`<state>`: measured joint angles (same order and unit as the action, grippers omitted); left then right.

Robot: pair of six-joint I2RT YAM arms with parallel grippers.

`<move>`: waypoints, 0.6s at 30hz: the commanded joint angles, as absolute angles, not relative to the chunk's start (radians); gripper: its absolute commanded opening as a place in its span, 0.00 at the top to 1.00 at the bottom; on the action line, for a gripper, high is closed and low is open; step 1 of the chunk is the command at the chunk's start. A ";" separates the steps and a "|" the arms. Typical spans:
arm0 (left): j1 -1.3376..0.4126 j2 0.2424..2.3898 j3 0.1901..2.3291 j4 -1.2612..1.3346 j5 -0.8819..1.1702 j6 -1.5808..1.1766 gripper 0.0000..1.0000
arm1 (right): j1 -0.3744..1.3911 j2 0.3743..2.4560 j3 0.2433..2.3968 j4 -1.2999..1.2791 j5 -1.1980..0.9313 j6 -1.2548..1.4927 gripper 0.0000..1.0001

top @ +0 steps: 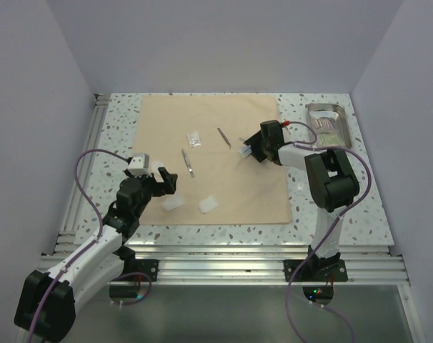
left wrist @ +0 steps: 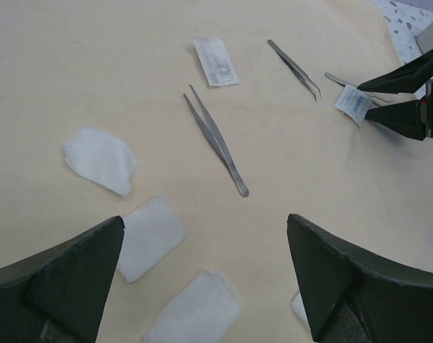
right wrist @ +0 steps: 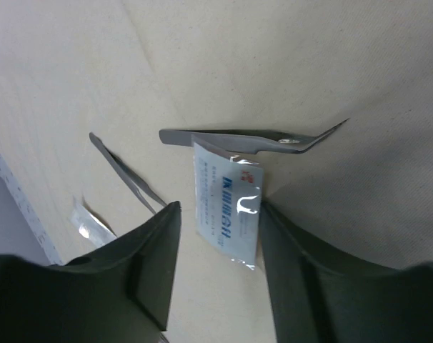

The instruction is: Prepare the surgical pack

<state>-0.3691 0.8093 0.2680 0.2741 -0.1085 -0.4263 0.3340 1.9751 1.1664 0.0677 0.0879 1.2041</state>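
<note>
Right claw (top: 245, 151): released, astride small white-and-blue foil sachet (right wrist: 227, 207) to pinch it, near right edge of large tan cloth (top: 166, 121) | left claw (left wrist: 204, 221): released, hovers.

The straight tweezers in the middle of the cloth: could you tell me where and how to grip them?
The straight tweezers lie flat on the cloth, long and thin. They are probably best taken at mid-length, where the two legs run close together. Come straight down from above with the jaws across the narrow width. The open left gripper hovers nearest.
</note>
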 commanded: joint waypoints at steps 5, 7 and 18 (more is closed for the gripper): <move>-0.376 0.795 0.305 0.288 -0.126 -0.408 0.00 | 0.342 2.017 1.135 0.057 0.183 1.207 0.73; -0.376 0.796 0.304 0.291 -0.123 -0.408 0.00 | 0.342 2.010 1.111 0.098 0.184 1.206 0.81; -0.376 0.802 0.304 0.293 -0.123 -0.405 0.00 | 0.324 1.976 0.976 0.483 0.084 1.138 1.00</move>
<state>-0.3691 0.8066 0.2676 0.2737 -0.1093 -0.4263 0.3305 1.9953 1.0225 0.3550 0.1043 1.1843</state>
